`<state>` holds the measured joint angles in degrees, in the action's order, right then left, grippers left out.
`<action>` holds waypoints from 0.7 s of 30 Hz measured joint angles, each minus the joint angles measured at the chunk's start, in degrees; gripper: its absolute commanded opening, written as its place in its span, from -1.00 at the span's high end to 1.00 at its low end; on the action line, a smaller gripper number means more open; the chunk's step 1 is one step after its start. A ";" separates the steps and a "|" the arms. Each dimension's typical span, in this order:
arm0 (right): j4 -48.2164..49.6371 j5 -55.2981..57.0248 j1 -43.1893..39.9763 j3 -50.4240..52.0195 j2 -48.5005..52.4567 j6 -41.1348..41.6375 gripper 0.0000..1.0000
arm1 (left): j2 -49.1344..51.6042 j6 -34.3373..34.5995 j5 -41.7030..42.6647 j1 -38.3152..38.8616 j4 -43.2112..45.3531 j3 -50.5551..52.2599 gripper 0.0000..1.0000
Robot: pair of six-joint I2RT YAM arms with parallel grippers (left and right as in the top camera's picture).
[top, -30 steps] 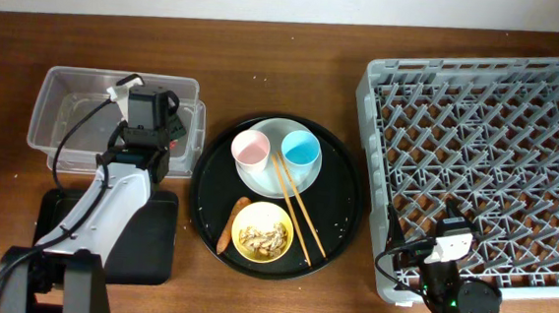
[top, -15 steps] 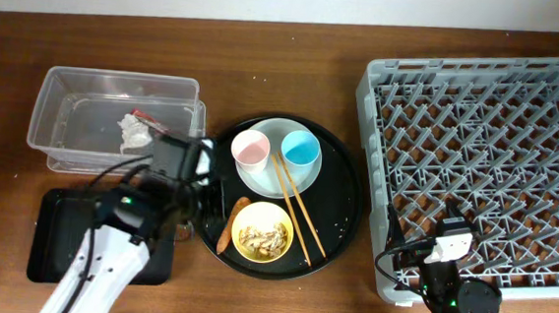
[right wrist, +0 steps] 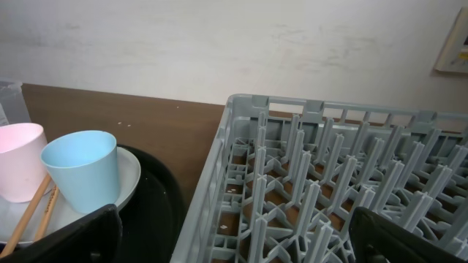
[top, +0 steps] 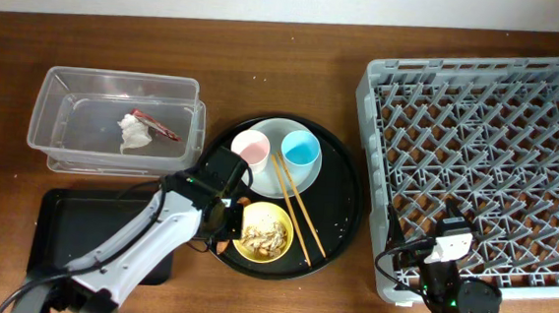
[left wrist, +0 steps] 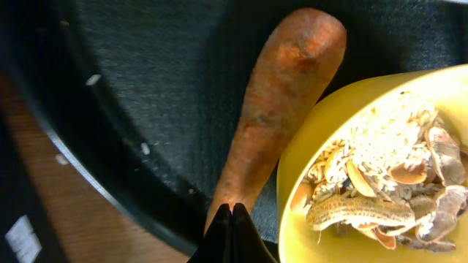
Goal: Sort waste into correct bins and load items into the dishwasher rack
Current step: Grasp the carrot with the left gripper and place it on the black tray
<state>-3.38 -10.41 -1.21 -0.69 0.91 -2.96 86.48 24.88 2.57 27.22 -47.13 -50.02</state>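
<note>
The clear tub (top: 117, 78) holds a tissue (top: 133, 133) and a red wrapper (top: 159, 126). The yellow bowl (left wrist: 301, 155) holds food scraps (left wrist: 387, 168). The carrot (left wrist: 278, 109) lies on the round black tray (left wrist: 146, 88) beside the bowl. Its thin end points at the left fingers (left wrist: 225, 235), which are pressed together. The right fingers (right wrist: 66, 235) are wide apart.

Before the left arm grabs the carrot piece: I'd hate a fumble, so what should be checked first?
1. Left gripper open for a grab: not ok, it is shut, tips at the carrot piece's near end.
2. Carrot uncovered: ok, lying on the round black tray.
3. Gap between carrot and yellow bowl: cannot tell, the bowl rim overlaps it.
4. Shallow black tray has bare room: ok.
5. Right gripper out of the way: ok, open, by the rack.
</note>
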 measured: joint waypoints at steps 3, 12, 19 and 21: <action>-0.02 0.00 0.00 0.00 0.00 -0.02 -0.97 | 0.70 0.04 1.97 0.22 1.42 0.11 0.99; -0.02 0.00 0.00 0.00 0.00 -0.02 -0.97 | 0.70 -0.04 9.68 0.22 4.59 0.11 0.84; -0.02 0.00 0.00 0.00 0.00 0.00 -0.97 | 0.70 -4.35 0.90 0.37 6.01 0.11 0.06; -0.02 0.00 0.00 0.00 0.00 -0.02 -0.97 | 0.70 -6.14 -1.49 0.37 6.05 0.11 0.06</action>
<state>-3.40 -10.41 -1.21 -0.69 0.91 -2.98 87.18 18.74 1.08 27.59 -41.08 -49.91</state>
